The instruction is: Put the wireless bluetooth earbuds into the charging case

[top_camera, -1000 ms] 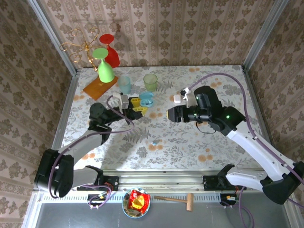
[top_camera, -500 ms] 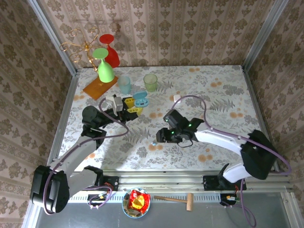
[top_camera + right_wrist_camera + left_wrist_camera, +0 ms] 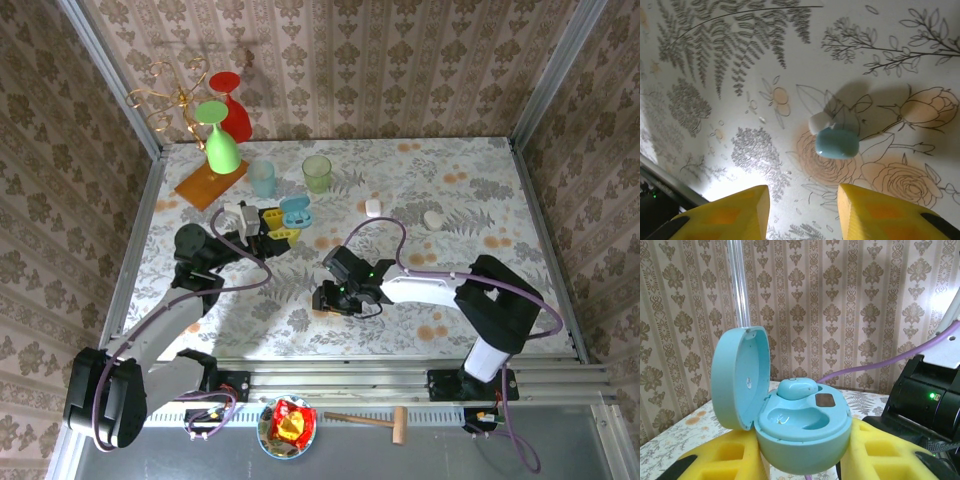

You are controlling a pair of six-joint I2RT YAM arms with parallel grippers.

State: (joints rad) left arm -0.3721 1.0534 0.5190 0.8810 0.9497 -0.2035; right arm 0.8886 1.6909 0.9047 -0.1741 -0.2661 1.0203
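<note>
Right tool [image 3: 801, 197] parted, earbud [image 3: 836, 141] on table [image 3: 715, 75] just ahead of gap; left tool [image 3: 805, 462] grips open case [image 3: 805, 432].

Two earbuds [image 3: 836, 142]; one blue case [image 3: 800, 435]; two white cases [image 3: 373, 207] toward two o'clock; two cups [image 3: 317, 172]; two goblets [image 3: 220, 140]; one mallet [image 3: 375, 419]; one bowl [image 3: 263, 432].

— What do we have around us?
— Beige damask wallpaper on three walls [image 3: 380, 70], metal posts [image 3: 112, 75] in the corners.
— And beneath us?
— A table [image 3: 500, 190] with a floral top, a bright glare [image 3: 740, 192] on it.
</note>
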